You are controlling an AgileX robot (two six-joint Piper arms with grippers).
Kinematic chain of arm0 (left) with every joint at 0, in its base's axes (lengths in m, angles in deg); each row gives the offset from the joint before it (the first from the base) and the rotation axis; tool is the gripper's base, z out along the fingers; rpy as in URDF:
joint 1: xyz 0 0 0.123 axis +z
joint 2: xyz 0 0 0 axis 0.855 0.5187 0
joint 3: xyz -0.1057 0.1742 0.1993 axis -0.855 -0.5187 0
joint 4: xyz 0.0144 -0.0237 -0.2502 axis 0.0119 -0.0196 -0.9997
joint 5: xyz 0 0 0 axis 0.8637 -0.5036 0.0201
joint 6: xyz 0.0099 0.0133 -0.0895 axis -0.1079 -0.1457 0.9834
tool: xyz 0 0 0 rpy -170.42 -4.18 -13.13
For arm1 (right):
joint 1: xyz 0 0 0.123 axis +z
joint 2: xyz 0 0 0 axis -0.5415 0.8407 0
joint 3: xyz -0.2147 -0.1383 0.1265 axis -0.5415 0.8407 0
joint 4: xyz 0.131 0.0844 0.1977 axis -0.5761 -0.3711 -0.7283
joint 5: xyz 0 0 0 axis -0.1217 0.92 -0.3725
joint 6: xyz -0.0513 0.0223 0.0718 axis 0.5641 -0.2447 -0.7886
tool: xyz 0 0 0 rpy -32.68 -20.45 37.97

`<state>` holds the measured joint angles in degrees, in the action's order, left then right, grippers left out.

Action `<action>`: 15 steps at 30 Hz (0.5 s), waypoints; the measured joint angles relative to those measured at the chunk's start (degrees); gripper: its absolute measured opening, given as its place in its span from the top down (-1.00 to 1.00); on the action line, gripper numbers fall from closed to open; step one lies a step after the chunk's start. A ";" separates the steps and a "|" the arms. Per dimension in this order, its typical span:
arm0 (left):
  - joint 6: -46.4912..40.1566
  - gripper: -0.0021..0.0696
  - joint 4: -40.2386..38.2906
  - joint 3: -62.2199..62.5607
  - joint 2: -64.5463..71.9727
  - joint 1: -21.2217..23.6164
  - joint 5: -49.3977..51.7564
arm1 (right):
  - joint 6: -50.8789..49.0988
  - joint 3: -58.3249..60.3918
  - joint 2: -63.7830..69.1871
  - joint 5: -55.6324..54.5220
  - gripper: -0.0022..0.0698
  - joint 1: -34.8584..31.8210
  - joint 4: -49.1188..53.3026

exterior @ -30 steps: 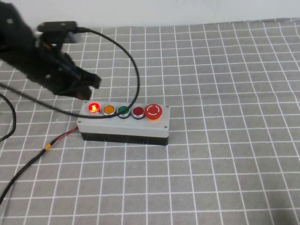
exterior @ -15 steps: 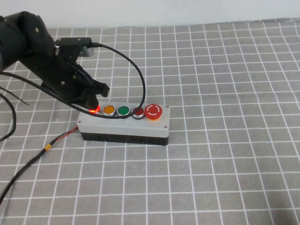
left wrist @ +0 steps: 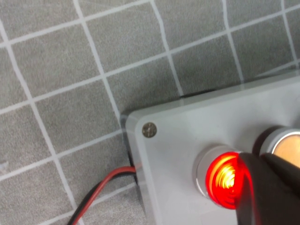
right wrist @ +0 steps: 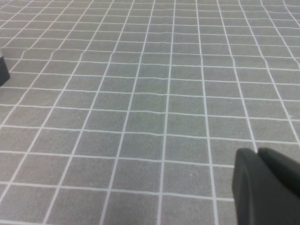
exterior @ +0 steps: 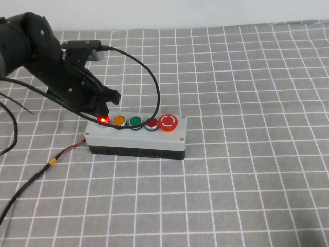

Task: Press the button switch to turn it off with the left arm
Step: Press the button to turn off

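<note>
Grey box [exterior: 134, 136] lying lengthwise left-right at centre-left of the counter [exterior: 247, 175], glowing button [exterior: 104, 120] facing up at its left end, closed left hand [exterior: 103, 110] now touching it, moved down, right hand [right wrist: 267, 187] low right in its wrist view, grip state unclear.

Grey table [exterior: 257, 180] with a white grid, seen from above. A grey box [exterior: 134, 138] lies directly on it, left of centre. A red and black wire [exterior: 49, 164] trails across the surface toward the near left corner.
</note>
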<state>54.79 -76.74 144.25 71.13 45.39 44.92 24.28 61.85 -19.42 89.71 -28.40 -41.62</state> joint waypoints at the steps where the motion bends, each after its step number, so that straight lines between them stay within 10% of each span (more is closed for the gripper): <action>1: 0.00 0.95 0.00 0.09 0.14 0.00 0.00 | 0.00 0.00 0.00 0.00 0.99 0.00 0.00; 15: 0.00 0.95 0.09 0.41 0.73 0.00 0.09 | 0.00 0.00 0.00 0.00 0.99 0.00 0.00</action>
<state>54.79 -76.65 144.67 71.86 45.39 45.01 24.28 61.85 -19.42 89.71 -28.40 -41.62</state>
